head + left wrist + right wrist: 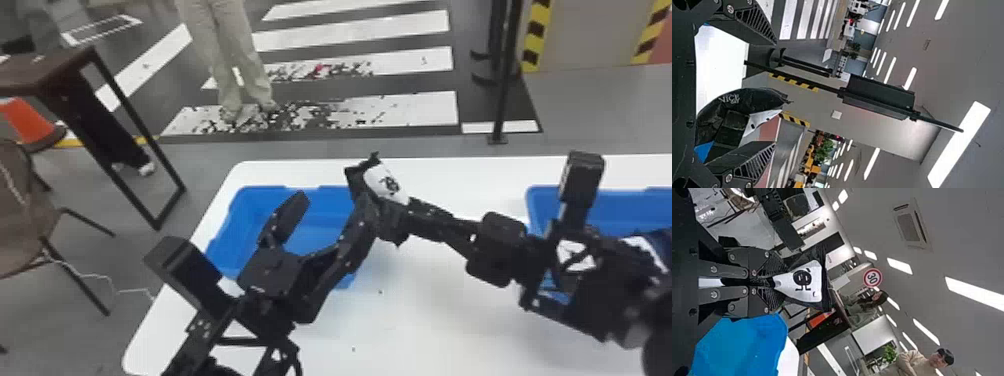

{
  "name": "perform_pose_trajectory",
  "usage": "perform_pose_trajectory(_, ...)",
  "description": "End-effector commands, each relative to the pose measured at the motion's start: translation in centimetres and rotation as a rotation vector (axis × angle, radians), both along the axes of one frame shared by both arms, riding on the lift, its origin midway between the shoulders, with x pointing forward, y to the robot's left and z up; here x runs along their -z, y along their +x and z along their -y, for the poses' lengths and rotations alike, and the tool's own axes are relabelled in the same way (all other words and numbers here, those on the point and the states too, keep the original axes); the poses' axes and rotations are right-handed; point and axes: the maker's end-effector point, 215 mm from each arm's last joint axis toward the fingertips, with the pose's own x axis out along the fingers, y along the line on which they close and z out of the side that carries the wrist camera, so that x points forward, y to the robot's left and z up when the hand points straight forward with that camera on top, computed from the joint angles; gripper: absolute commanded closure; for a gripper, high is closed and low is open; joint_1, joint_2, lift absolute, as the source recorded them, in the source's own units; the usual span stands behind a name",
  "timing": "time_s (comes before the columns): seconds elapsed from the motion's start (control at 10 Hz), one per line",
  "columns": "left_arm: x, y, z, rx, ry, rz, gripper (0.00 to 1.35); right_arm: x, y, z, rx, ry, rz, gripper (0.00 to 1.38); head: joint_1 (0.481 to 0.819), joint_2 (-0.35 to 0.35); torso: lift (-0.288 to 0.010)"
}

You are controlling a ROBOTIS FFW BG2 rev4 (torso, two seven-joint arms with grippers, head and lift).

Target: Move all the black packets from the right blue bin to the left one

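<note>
The left gripper [332, 197] stands open above the left blue bin [235, 220] in the head view. The right gripper [400, 215] extends in from the right, shut on a black packet [386, 184] with a white patch, beside the left gripper's right-hand finger. In the left wrist view, the open left gripper [775, 93] has the packet [738, 105] close to one finger; contact cannot be told. In the right wrist view, the right gripper [774, 281] pinches the packet's [809, 282] narrow end. The right blue bin [615, 200] is partly hidden by the right arm.
Both bins stand on a white table [425, 320], whose left edge slopes beside the left arm. A brown chair [30, 220] and a dark table [40, 75] are on the floor to the left. A thin black pole [502, 75] rises beyond the far table edge.
</note>
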Motion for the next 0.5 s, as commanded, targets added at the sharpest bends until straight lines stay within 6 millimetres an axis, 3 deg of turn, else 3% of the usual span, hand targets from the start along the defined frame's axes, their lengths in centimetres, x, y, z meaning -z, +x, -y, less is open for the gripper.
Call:
perform_pose_trajectory(0.0,0.3,0.0,0.3,0.008,-0.002,-0.010,0.13,-0.3,-1.2,-1.4,-0.038,0.011,-0.006,1.09,0.695,0.291,-0.140)
perform_pose_trajectory(0.4,0.5,0.3,0.0,-0.002,-0.005,-0.003,0.18,-0.5,-4.2,-4.3,-0.123,0.037,-0.033,1.09,0.695,0.350,-0.140)
